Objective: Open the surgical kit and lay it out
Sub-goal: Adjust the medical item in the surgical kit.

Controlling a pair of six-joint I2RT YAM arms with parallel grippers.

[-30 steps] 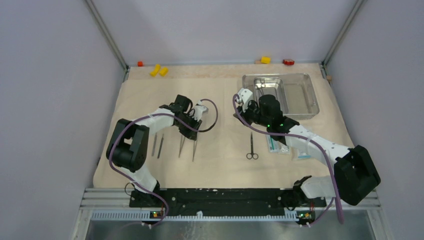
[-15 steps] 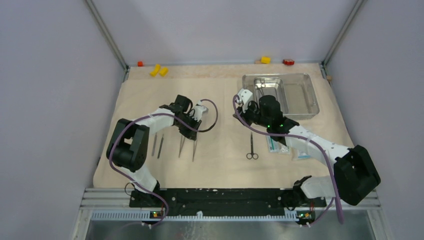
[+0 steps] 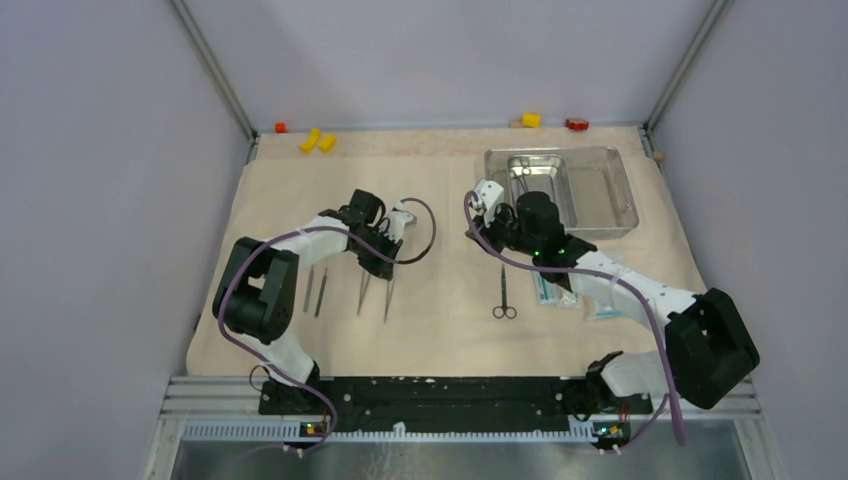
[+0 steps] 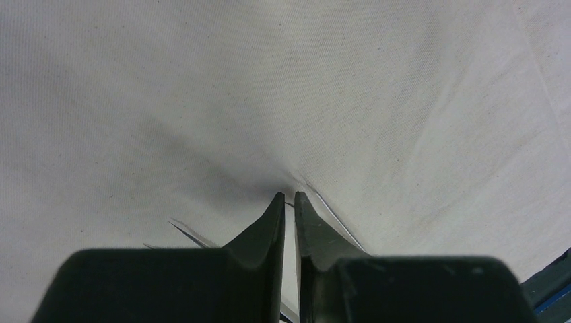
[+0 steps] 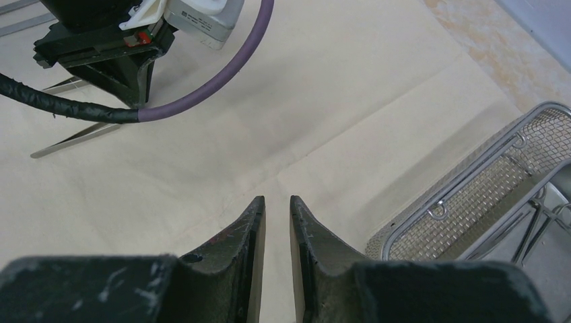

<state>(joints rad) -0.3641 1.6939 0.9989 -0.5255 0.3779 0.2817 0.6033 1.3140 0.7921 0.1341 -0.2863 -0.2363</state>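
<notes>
The beige cloth wrap (image 3: pixel 450 180) lies spread flat over the table. At its far right stands the mesh basket with a steel tray (image 3: pixel 605 190) inside, which holds an instrument (image 3: pixel 522 172). My left gripper (image 3: pixel 385 268) points down at the cloth, its jaws (image 4: pixel 288 198) almost together around a thin arm of the tweezers (image 3: pixel 389 298). A second pair of tweezers (image 3: pixel 364 293) lies beside them. Scissors (image 3: pixel 504 292) and sealed packets (image 3: pixel 555 290) lie at centre right. My right gripper (image 3: pixel 483 222) hovers left of the tray, its fingers (image 5: pixel 277 202) a narrow gap apart with nothing between them.
Two small instruments (image 3: pixel 314 290) lie left of the tweezers. Yellow blocks (image 3: pixel 318 141) and a red one (image 3: pixel 576 124) sit along the far edge. The left arm's purple cable (image 5: pixel 222 81) loops between the two grippers. Grey walls close both sides.
The left jaws have drawn closer together around the tweezers. Neither arm has visibly shifted.
</notes>
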